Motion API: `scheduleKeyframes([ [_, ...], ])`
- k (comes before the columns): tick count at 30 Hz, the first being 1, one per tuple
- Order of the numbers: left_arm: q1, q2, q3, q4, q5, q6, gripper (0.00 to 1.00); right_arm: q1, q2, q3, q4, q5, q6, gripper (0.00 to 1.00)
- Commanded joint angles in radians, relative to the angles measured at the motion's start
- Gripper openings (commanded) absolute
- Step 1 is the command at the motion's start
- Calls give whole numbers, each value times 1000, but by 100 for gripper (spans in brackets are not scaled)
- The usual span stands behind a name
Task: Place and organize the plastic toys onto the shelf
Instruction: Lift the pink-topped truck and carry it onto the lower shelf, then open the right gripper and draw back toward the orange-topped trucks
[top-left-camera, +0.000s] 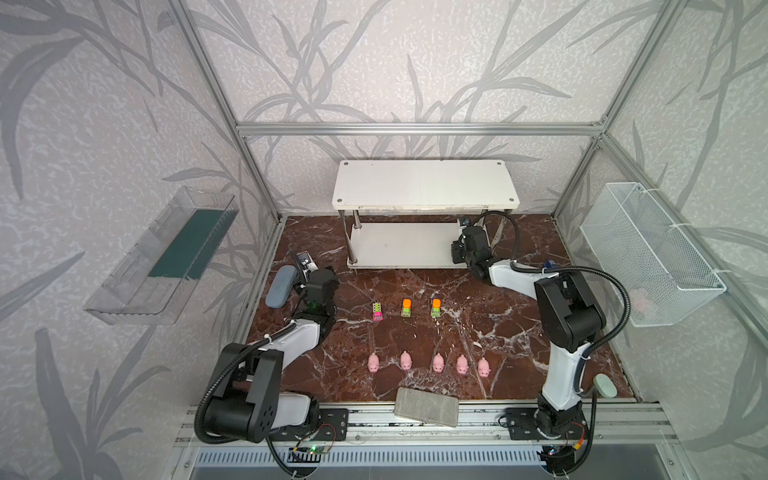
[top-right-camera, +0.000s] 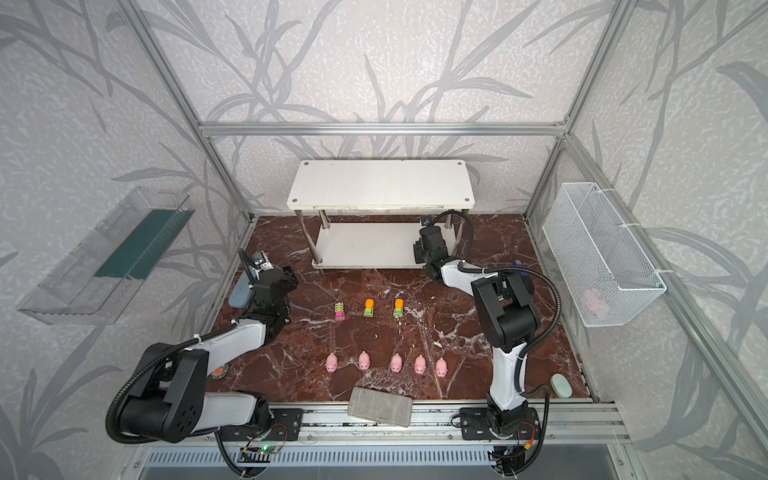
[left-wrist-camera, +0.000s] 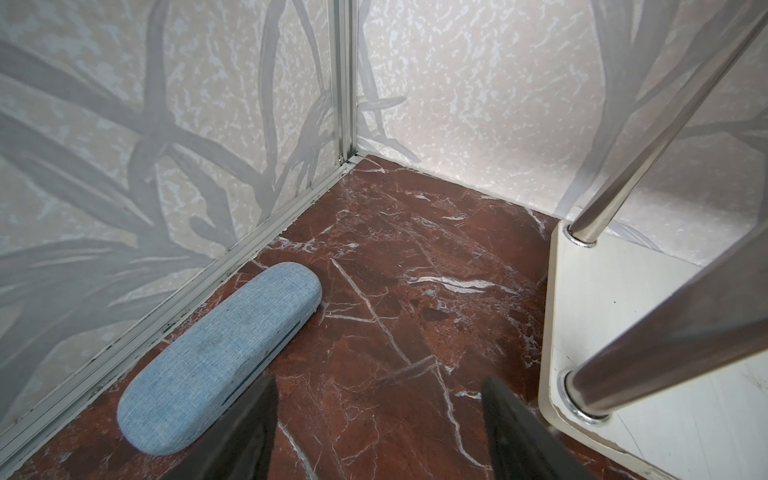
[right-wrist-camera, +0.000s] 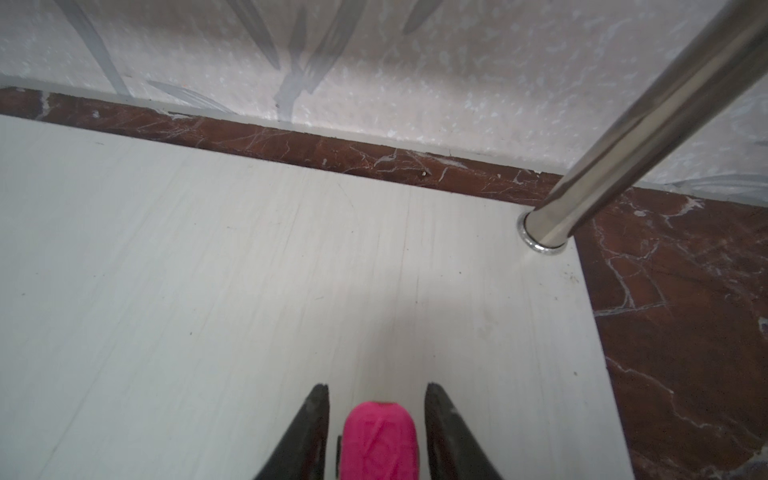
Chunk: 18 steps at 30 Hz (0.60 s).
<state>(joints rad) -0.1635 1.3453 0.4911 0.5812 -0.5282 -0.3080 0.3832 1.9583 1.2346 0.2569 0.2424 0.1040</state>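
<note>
One pink-topped truck (right-wrist-camera: 380, 440) stands on the lower board of the shelf (right-wrist-camera: 208, 270) between the fingers of the right gripper (right-wrist-camera: 376, 388), whose jaws stand slightly apart, a thin gap on each side. Three more trucks (top-left-camera: 407, 308) and five pigs (top-left-camera: 437, 363) sit on the floor (top-left-camera: 478, 324) behind that gripper; the left gripper (left-wrist-camera: 380, 380) hangs wide apart and empty, a blue case (left-wrist-camera: 220, 357) just beside it.

The left arm (top-left-camera: 303, 332) and the right arm (top-left-camera: 561, 374) are each wearing glossy white shells between boxy matte-black joint housings, ribbed black cable hoses (top-left-camera: 626, 309) are running alongside them under white zip ties, and tapered black fingers (left-wrist-camera: 249, 436) are finishing each wrist.
</note>
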Motion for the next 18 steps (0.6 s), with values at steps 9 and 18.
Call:
scheduleKeyframes([
  [9,-4,-2,27,-9,-8,-13,75,-15,-80,-36,49,-34,48,49],
  [18,-4,2,30,-5,-5,-13,75,-11,-244,-201,119,-121,126,60],
])
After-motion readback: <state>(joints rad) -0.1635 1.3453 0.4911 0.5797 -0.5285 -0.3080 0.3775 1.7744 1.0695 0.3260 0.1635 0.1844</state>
